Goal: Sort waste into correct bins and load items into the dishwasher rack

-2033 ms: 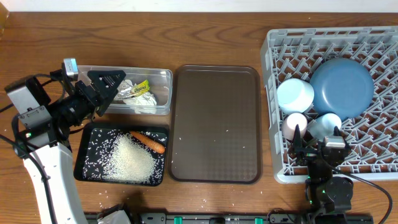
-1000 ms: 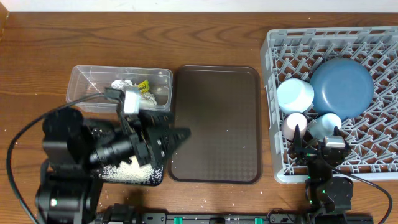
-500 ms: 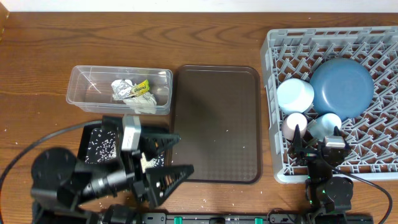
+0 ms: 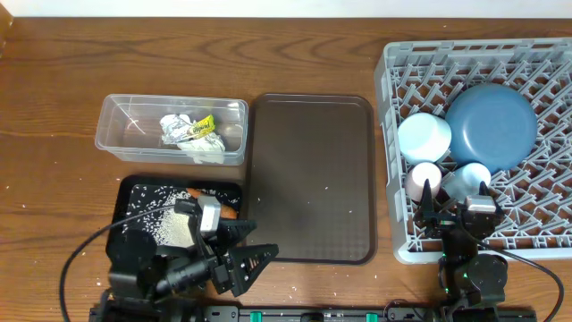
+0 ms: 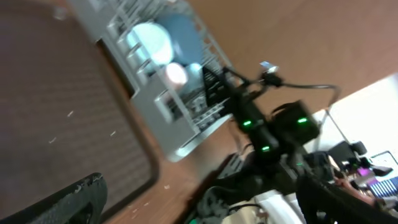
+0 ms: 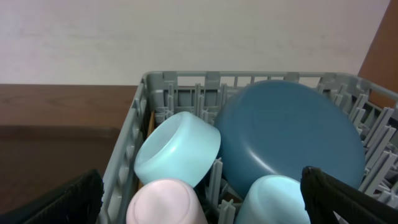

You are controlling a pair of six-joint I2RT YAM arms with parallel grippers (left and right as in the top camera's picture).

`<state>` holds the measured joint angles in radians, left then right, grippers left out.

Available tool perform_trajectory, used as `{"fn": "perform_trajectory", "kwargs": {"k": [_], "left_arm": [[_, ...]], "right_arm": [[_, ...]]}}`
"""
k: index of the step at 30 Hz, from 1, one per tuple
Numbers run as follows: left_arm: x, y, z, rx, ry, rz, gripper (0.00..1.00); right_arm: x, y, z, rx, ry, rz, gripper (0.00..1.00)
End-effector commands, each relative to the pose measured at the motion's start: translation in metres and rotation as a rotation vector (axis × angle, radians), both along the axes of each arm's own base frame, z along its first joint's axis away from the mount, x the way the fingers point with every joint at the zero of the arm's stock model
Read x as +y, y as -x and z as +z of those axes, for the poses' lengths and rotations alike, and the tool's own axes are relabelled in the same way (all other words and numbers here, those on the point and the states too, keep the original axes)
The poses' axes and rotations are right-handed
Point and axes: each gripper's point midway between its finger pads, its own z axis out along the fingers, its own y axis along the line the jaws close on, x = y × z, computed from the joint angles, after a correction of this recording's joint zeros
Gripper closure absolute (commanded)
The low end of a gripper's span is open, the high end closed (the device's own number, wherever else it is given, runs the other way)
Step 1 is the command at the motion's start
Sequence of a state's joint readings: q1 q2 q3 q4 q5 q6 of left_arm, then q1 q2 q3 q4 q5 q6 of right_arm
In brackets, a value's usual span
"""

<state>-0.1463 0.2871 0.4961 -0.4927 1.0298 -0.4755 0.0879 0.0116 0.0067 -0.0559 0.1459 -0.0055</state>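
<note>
The clear tub (image 4: 114, 134) holds crumpled foil (image 4: 174, 125), a green-yellow wrapper (image 4: 205, 124) and a white tissue wad (image 4: 209, 148). The black tray (image 4: 130, 190) holds rice grains (image 4: 152, 222) and a carrot piece (image 4: 191, 191), partly hidden by my left arm. My left gripper (image 4: 257, 245) is open and empty, raised at the table's front, pointing right. The grey rack (image 4: 402, 80) holds the blue plate (image 4: 492, 123), light-blue bowl (image 4: 424, 136), pink cup (image 4: 422, 177) and small blue cup (image 4: 466, 179). My right gripper (image 4: 457, 199) is open and empty at the rack's front edge. The chopsticks do not show clearly.
A large brown serving tray (image 4: 310, 177) lies between the bins and the rack, with a few stray rice grains on it. More grains lie on the wood near the front edge. The left arm's cable loops at the front left.
My left arm has swung from above the clear tub over the black tray to the table's front edge, its gripper open throughout. The right arm has not moved.
</note>
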Motion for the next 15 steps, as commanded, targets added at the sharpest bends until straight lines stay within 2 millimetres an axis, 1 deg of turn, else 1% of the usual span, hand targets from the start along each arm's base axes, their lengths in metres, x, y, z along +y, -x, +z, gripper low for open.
{"fn": "perform_trajectory", "kwargs": {"k": [1,3,7,10,13,15], "left_arm": [[0.004,-0.002,-0.020,0.003,-0.013,0.043,0.01],[0.005,-0.001,-0.031,0.002,-0.016,0.049,0.01],[0.010,-0.006,-0.050,-0.011,-0.032,0.096,0.01],[0.010,-0.008,-0.057,-0.047,-0.025,0.100,0.01],[0.009,-0.012,-0.060,-0.106,-0.014,0.101,0.01],[0.010,-0.020,-0.061,-0.157,-0.010,0.124,0.01]], "right_arm": [[0.000,0.000,0.000,-0.001,0.011,0.000,0.01],[0.000,0.000,0.000,-0.001,0.011,0.000,0.01],[0.000,0.000,0.000,-0.001,0.011,0.000,0.01],[0.000,0.000,0.000,-0.001,0.011,0.000,0.01],[0.000,0.000,0.000,-0.001,0.011,0.000,0.01],[0.000,0.000,0.000,-0.001,0.011,0.000,0.01]]}}
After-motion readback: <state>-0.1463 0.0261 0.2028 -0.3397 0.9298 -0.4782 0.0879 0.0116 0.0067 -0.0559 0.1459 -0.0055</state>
